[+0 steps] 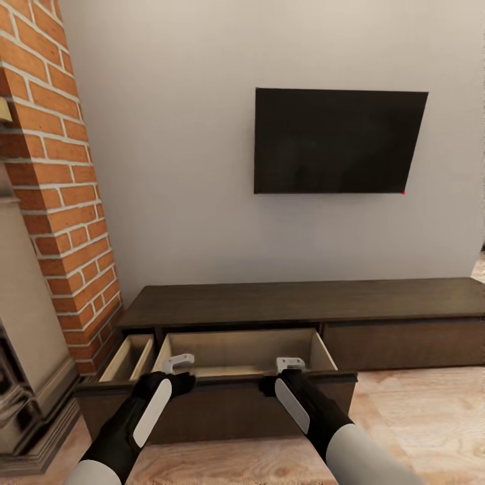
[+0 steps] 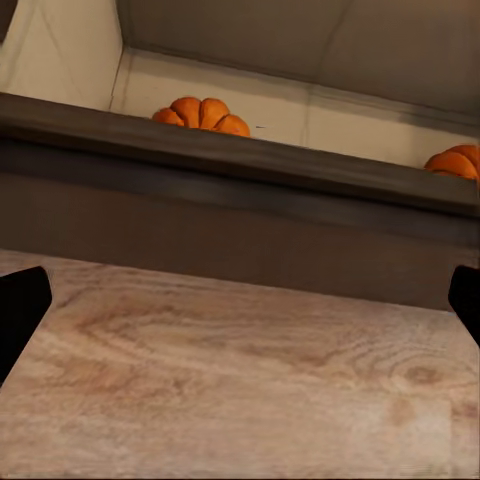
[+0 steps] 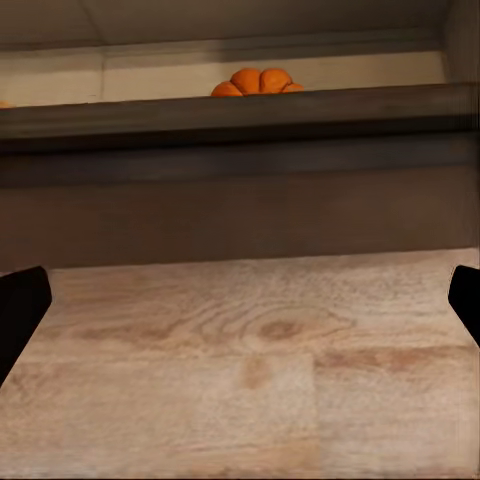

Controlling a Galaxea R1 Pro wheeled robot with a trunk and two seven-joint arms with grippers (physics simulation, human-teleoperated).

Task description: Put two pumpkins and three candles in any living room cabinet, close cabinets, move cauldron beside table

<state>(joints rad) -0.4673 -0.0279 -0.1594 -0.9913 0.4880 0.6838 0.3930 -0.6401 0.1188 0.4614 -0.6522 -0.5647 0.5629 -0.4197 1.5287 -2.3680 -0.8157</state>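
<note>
Two pumpkins (image 2: 202, 112) (image 2: 456, 160) sit inside the open middle drawer (image 1: 242, 350) of the cabinet (image 1: 303, 303). Left gripper (image 1: 178, 364) and right gripper (image 1: 290, 365) hover at the drawer front, both with fingers spread, holding nothing. To shut it well: press both evenly, push straight in. A narrow side drawer (image 1: 128, 357) also stands open.

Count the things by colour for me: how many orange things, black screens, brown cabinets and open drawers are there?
Orange pumpkins: 2 (pumpkin, second pumpkin, both in the wide drawer)
Black TV: 1
Brown cabinet: 1
Open drawers: 2 (wide drawer, narrow drawer)
Total: 6
</note>
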